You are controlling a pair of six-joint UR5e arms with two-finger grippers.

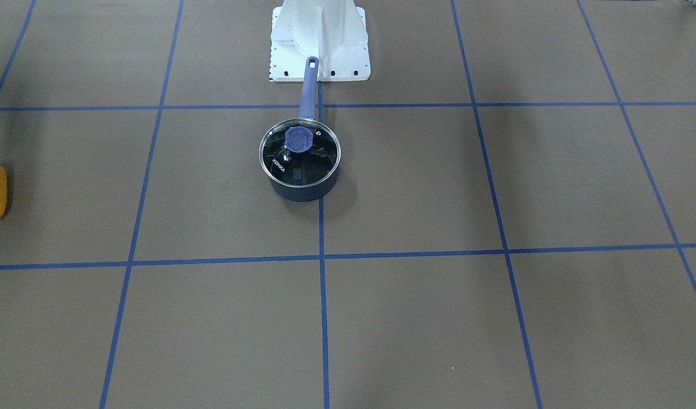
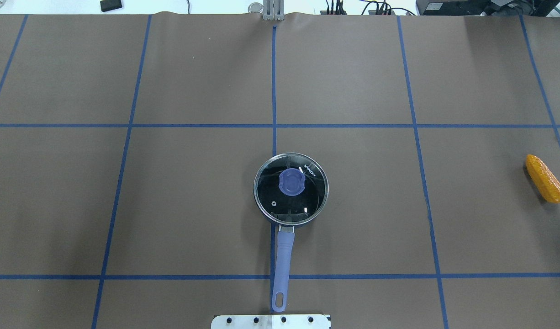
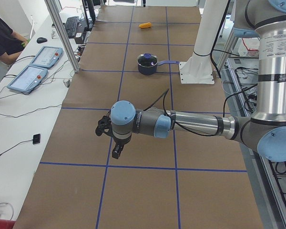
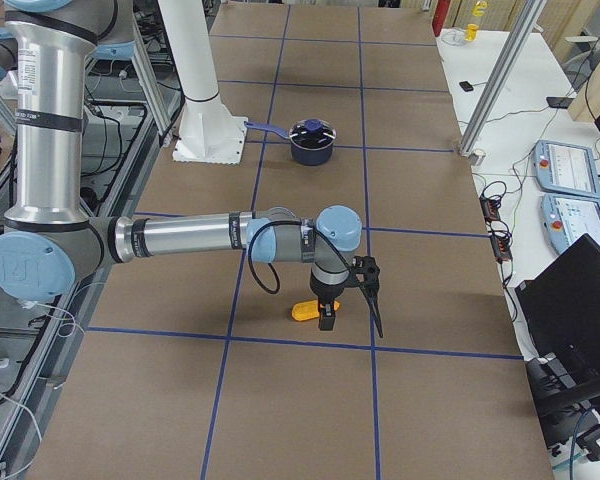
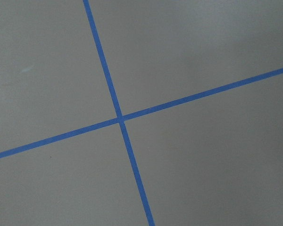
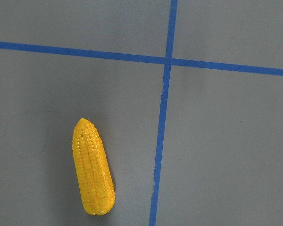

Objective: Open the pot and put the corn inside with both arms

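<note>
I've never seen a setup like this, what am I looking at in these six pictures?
This is a robot with a left arm and a right arm at a table taped into blue squares. Two pictures look down on the table, from behind the robot and from across it; two look along it from its ends; two come from wrist cameras. A pot with its lid on stands mid-table. The corn lies to the robot's right, with the right gripper hanging by it. The left gripper hangs over bare table. Neither seems to hold anything.
</note>
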